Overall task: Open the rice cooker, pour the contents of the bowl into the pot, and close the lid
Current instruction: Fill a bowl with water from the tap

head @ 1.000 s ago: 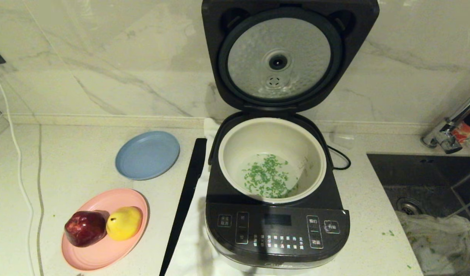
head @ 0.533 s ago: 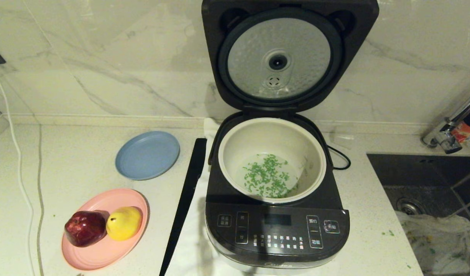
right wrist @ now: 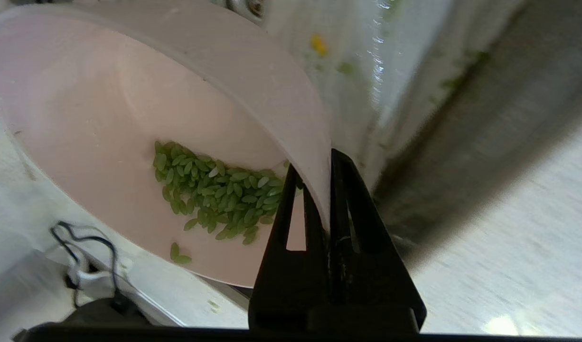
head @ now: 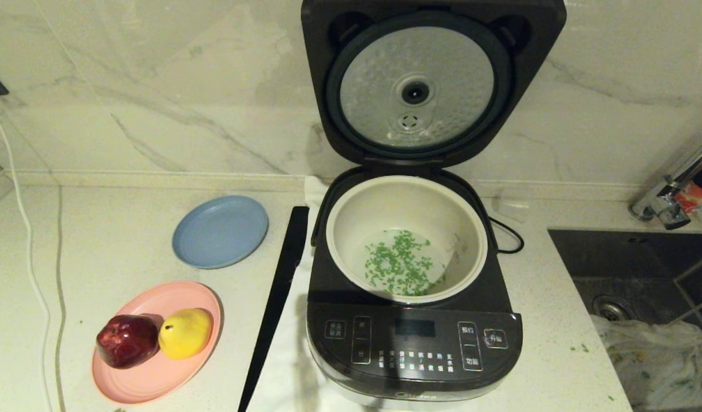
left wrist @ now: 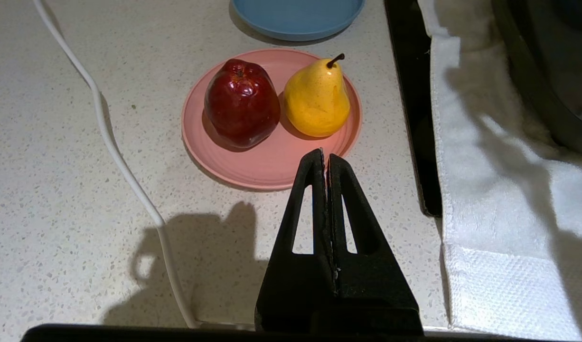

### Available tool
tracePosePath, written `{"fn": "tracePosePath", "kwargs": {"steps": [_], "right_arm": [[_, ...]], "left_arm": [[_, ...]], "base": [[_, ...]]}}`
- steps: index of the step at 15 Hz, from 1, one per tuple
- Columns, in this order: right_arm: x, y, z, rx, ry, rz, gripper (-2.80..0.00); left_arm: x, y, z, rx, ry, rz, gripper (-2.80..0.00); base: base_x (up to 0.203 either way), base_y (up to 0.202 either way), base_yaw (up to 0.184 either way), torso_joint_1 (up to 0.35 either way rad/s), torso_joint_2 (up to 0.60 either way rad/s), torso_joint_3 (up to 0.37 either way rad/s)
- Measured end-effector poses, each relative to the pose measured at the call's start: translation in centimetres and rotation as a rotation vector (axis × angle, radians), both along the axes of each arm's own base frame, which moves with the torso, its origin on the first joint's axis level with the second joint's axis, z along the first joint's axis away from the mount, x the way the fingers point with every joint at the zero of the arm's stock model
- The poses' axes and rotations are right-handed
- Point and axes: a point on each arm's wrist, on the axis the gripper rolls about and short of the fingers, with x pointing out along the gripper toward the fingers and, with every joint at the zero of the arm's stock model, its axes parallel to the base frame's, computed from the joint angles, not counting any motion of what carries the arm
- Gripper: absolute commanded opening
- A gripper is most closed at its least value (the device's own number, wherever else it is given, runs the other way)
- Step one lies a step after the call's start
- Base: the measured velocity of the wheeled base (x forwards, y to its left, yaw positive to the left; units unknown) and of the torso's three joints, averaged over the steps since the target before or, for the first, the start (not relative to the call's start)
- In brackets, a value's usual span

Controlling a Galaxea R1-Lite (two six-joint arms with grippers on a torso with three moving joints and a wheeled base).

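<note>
Pinching bowl (right wrist: 129,123) rim — right claw (right wrist: 325,159)

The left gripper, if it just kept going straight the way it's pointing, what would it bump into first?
Probably the pink plate. The left gripper, fingers shut, points at its near rim, with the yellow pear right behind. How high it hangs above the counter is unclear.

Lid (head: 425,86) top cut by frame edge, bowl (right wrist: 129,142) rim partly cropped, surroundings behind bowl blurred, panel labels illegible.
</note>
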Motion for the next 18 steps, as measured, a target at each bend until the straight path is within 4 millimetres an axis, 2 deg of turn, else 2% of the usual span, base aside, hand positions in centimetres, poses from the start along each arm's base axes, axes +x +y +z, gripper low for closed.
{"fn": "tracePosePath", "kwargs": {"steps": [4,10,18], "right_arm": [[1.8,-0.1,0.7,-0.009,-0.013,0.014,-2.8],[3.7,-1.6,1.2,-0.01,-0.037,-0.021,-2.8],[6.4,-2.7,0.2,0.008,-0.049,-0.023,-2.8]], "left_arm": [[0.0,0.0,0.0,0.0,0.0,0.0,-2.8],[0.0,0.0,0.0,0.0,0.0,-0.001,-2.8],[0.0,0.0,0.0,0.0,0.0,0.0,-2.8]], "base": [[0.0,0.0,0.0,0.0,0.0,0.0],[0.0,0.0,0.0,0.0,0.0,0.0],[0.0,0.0,0.0,0.0,0.0,0.0]]}}
